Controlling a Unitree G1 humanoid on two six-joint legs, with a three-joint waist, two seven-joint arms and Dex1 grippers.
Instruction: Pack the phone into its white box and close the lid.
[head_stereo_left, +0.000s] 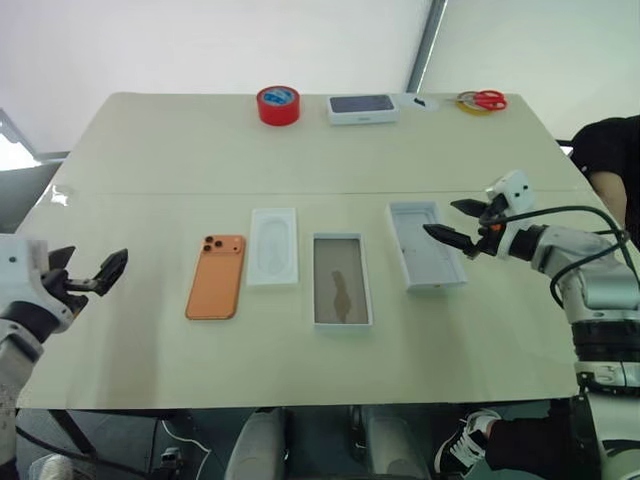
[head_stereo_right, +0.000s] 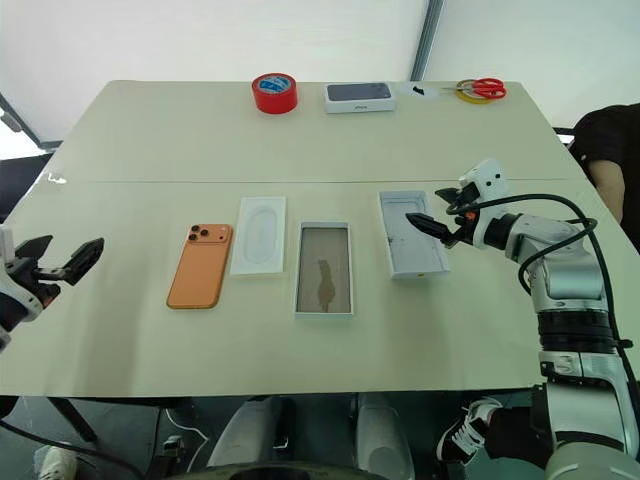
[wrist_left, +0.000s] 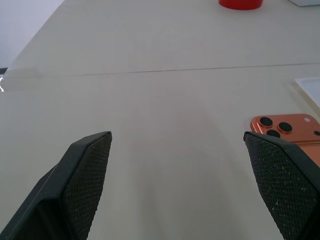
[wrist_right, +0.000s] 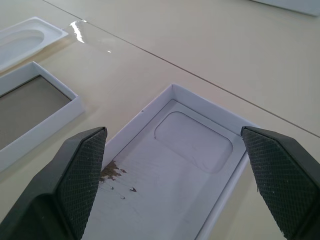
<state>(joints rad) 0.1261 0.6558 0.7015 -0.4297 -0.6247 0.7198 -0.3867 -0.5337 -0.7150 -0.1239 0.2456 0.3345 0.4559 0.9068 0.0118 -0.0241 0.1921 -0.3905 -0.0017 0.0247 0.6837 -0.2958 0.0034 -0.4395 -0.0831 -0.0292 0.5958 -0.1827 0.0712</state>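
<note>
Lying lenses-up, the phone (head_stereo_left: 216, 276) runs lengthwise front-to-back; both end effectors gape apart, empty.

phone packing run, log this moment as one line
phone: on table, unpacked | white box: open, empty | lid: inside up, right gripper open beside it | left gripper: open, empty

The phone (head_stereo_left: 216, 277), a moulded insert (head_stereo_left: 273, 246), the white box (head_stereo_left: 342, 279) and the lid (head_stereo_left: 426, 245) lay in a row on the surface (head_stereo_left: 150, 160), both grippers apart from them
</note>
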